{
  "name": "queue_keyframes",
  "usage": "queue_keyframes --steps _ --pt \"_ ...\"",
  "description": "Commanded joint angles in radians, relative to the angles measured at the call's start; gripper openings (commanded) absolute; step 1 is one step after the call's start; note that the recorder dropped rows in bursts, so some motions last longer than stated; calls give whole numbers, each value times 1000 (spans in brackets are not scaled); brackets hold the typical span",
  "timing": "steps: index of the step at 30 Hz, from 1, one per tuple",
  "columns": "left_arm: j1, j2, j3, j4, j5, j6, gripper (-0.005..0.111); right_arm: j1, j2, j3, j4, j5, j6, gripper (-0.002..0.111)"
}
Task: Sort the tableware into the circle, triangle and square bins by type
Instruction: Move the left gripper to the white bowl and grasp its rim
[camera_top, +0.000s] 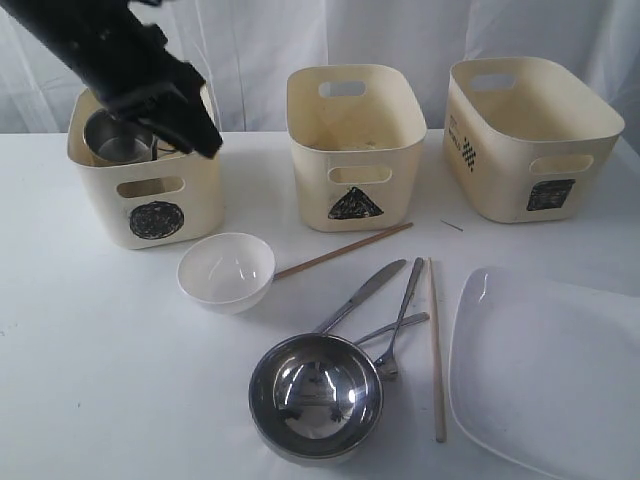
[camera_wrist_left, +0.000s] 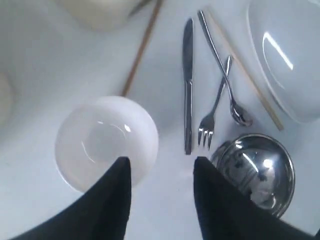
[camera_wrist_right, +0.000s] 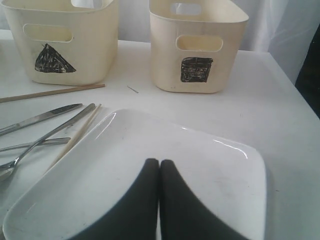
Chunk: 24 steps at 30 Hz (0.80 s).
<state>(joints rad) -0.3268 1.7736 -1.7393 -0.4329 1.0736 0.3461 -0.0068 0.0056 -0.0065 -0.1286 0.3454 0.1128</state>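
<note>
Three cream plastic tubs stand in a row at the back of the white table (camera_top: 90, 380), smooth, with rounded corners and cut-out handles.

The circle bin (camera_top: 100, 190) is the leftmost. One steel mug (camera_top: 112, 140) is upright inside; the arm hides whether a second is beside it. The left gripper (camera_wrist_left: 162, 162) hangs over this tub, its two black fingers spread apart with nothing between them.

In front lies one small white bowl (camera_top: 226, 270), round and glossy, mouth up. One wooden chopstick (camera_top: 343, 250) runs slanted from just beside it toward the triangle bin (camera_top: 310, 170), the middle tub. Nearer the front sits one steel bowl (camera_top: 315, 395), round and mirror-bright, mouth up.

Right of it are three steel pieces. The knife (camera_top: 362, 295) lies slanted, handle at the steel bowl, blade toward the tubs. The fork (camera_top: 415, 320) has its tines toward the steel bowl. It crosses a piece that looks like a spoon (camera_top: 410, 290), whose handle points to the tubs.

The second chopstick (camera_top: 436, 350) lies almost straight from front to back, just beside the plate.

The square bin (camera_top: 500, 150), wider, is the rightmost. Before it lies one large white square plate (camera_top: 545, 380), glossy, with rounded corners. The right gripper (camera_wrist_right: 159, 162) is above it, fingers pressed together and empty.
</note>
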Motion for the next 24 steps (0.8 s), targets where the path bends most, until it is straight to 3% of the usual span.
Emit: queue_keyframes --steps 1,9,16,24 --pt "-47 -1 117 68 -20 -10 45 -3 -6 7 1 -2 -5 0" --pt "-45 -1 229 223 -103 -134 49 -3 -6 7 1 -2 -5 0" --pt "-45 11 294 221 -243 -141 65 -3 -6 7 1 -2 -5 0" --pt "-45 113 312 223 -312 -141 65 -3 -6 7 1 -2 -5 0"
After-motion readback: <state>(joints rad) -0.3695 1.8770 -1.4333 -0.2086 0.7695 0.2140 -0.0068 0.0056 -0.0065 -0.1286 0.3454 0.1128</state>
